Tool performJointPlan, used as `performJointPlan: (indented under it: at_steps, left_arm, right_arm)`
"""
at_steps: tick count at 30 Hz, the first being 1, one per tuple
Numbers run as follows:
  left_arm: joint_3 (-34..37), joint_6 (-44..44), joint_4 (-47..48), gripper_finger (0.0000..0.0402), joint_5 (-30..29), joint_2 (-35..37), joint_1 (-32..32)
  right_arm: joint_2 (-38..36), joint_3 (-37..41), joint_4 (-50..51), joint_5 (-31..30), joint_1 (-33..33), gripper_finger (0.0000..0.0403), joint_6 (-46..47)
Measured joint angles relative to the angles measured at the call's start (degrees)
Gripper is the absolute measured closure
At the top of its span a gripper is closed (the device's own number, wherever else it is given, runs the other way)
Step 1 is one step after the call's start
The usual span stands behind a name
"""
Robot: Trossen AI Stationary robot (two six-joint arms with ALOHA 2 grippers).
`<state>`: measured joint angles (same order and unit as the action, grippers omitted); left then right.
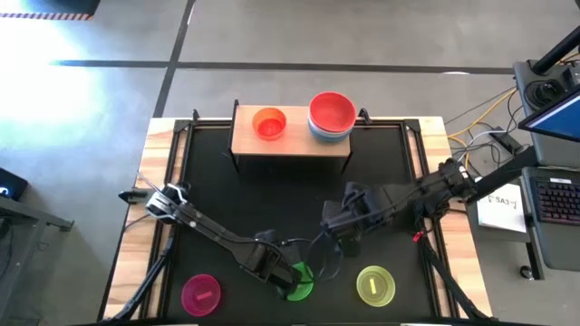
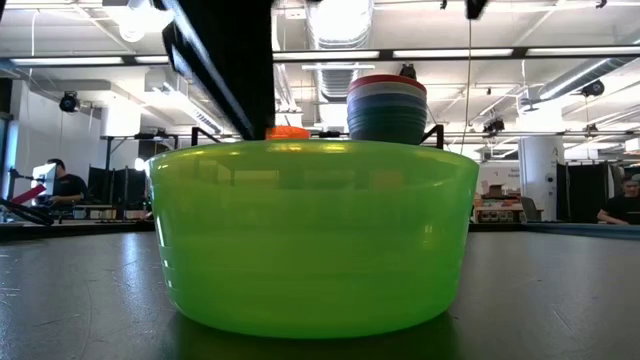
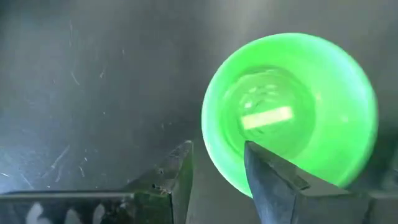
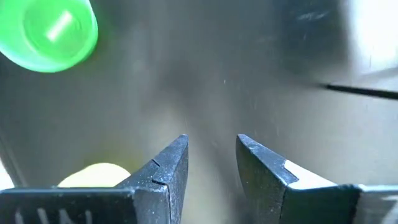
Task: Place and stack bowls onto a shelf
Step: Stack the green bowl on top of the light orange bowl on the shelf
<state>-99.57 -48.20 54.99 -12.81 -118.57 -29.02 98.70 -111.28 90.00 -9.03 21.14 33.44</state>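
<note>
Midway through the stacking job: the shelf [image 1: 290,145] at the far edge of the bench already carries a nested pile of the larger bowls, a red bowl [image 1: 332,111] on top and a blue-grey rim showing beneath it — the low view shows several rims in that pile, though how many cannot be counted for sure. Beside the pile, on the shelf's left half, sits a lone orange-red bowl [image 1: 269,123].

Three small bowls wait on the black mat along the bench's near edge: a magenta bowl [image 1: 201,293] toward the near-left corner, a green bowl [image 1: 299,281] at the middle, and a yellow-green bowl [image 1: 375,284] to its right.

The left gripper [image 3: 217,177] is above the green bowl, jaws parted and not yet down around its rim — one finger outside the wall, the other over the inside — released, not yet clenched on it. The bowl rests flat on the mat in the low view. The right gripper [image 4: 211,165] hangs over the mat's middle, right of centre, jaws apart and holding nothing, with the yellow-green bowl just at the edge of its sight.

By this reckoning the large bowls are done; three small ones remain to join the orange-red bowl.
</note>
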Motion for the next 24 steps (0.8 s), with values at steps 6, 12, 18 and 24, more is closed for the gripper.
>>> performJointPlan:
  at_steps: [6, 12, 18, 24]
  left_arm:
    - [0.02, -0.47, -1.11, 0.0276, -0.08, -2.89, 0.08]
    - [0.00, -0.38, -1.03, 0.0276, -1.75, -4.33, 0.07]
    - [0.00, 0.08, -1.27, 0.0277, -1.80, -7.06, 0.20]
    - [0.00, 1.65, -1.39, 0.0310, 0.49, -8.86, 0.24]
  right_arm:
    - [0.00, 5.57, -0.11, 0.04, 2.39, 0.0280, 3.12]
    - [-0.02, 8.37, -0.31, 0.50, 4.24, 0.0280, 5.82]
    - [-0.02, 8.81, -0.58, 0.49, 5.14, 0.0280, 6.45]
    - [-0.05, 8.57, -0.73, 0.47, 5.16, 0.0280, 6.52]
